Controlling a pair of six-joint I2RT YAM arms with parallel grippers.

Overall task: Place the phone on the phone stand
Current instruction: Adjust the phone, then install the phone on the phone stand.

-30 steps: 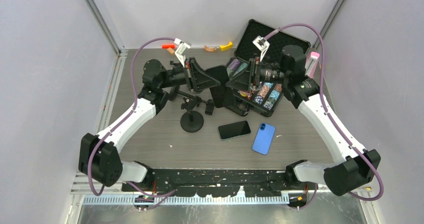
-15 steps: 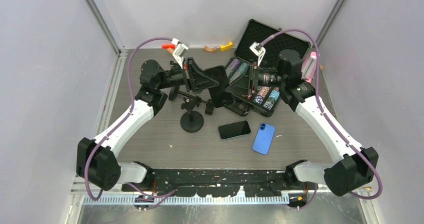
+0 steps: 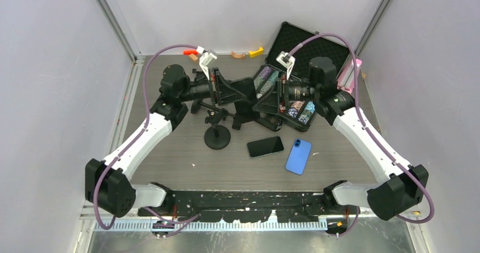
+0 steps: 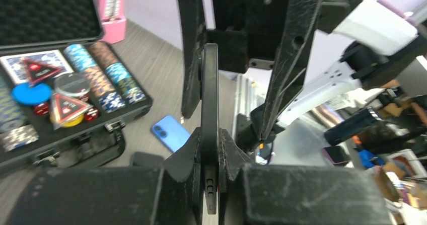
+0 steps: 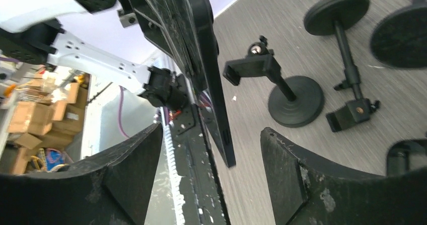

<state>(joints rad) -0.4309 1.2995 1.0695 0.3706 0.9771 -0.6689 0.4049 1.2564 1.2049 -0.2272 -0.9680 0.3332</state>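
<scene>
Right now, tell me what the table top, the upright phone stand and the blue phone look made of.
Table top: grey wood-look laminate, matte; grain lines show.
Phone stand: black, matte, likely metal or plastic; round base, thin rod.
Blue phone: smooth blue back, glass or plastic; cannot tell which.

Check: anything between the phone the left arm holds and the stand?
Nothing visible. The phone, clamped in the left gripper, hangs close to the stand with an open gap between. The right gripper is open around the phone's far end, off that path.
</scene>
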